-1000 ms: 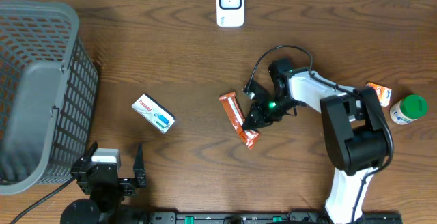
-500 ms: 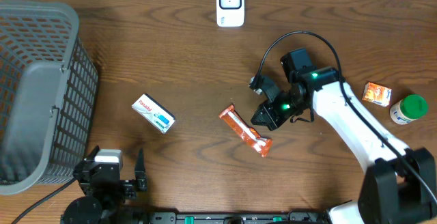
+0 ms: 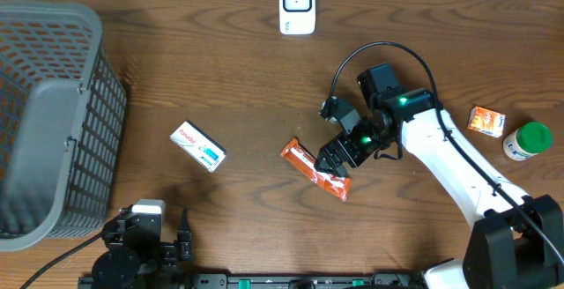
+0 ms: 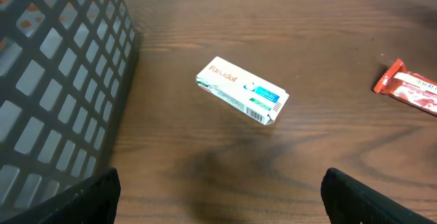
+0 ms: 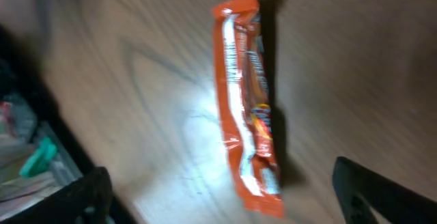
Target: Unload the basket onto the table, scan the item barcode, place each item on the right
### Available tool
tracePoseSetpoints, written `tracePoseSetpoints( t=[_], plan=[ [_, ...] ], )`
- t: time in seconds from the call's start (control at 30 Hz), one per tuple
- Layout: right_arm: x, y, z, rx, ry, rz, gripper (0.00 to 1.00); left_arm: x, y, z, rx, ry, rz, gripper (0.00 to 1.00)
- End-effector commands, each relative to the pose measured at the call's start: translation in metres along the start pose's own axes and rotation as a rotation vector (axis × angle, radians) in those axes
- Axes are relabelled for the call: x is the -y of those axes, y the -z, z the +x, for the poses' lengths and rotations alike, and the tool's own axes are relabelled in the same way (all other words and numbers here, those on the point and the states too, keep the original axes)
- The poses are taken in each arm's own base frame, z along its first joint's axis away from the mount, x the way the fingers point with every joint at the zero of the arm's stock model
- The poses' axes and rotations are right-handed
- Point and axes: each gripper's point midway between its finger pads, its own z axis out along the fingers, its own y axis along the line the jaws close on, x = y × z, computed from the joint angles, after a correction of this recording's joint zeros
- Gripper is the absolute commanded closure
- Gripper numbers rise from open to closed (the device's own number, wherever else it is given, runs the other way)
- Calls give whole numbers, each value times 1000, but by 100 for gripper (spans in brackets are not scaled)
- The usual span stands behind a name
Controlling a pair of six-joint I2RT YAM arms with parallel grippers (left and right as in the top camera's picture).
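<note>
An orange snack bar (image 3: 315, 170) lies flat on the wooden table near the middle, with its seam side up in the right wrist view (image 5: 247, 108). My right gripper (image 3: 336, 158) hovers well above the bar, open, with nothing between its fingers (image 5: 229, 197). A white barcode scanner (image 3: 297, 5) stands at the table's far edge. At the front left my left gripper (image 3: 159, 229) is open and empty (image 4: 218, 200). It faces a white Panadol box (image 4: 242, 91) that lies left of centre (image 3: 198, 146).
A grey mesh basket (image 3: 53, 25) fills the left side, close beside the left gripper (image 4: 61, 80). At the far right stand a small orange box (image 3: 486, 120) and a green-capped bottle (image 3: 527, 141). The right arm's cable loops above its wrist.
My right gripper was shut at the snack bar and has risen and opened. The left arm has drawn back toward the front edge.
</note>
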Motion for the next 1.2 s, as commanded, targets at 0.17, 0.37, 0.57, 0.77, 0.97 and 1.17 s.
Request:
tracePoseSetpoints(
  t=[0.17,0.37,0.57,0.77,0.97,1.17],
  plan=[
    [30,-45,43,-113,-27,69,10,0,0,0,2,4,-1,7],
    [34,-58,50,-114,-32,64,5,0,0,1,2,4,-1,7],
    [34,-60,38,-64,-11,53,3,0,0,1,2,4,-1,7],
    [26,-69,31,-39,7,-13,8,0,0,0,2,4,-1,7],
    [26,-87,46,-104,-37,-69,17,0,0,1,2,4,-1,7],
    [20,-101,56,-153,-61,-122,20,0,0,1,2,4,-1,7]
  ],
)
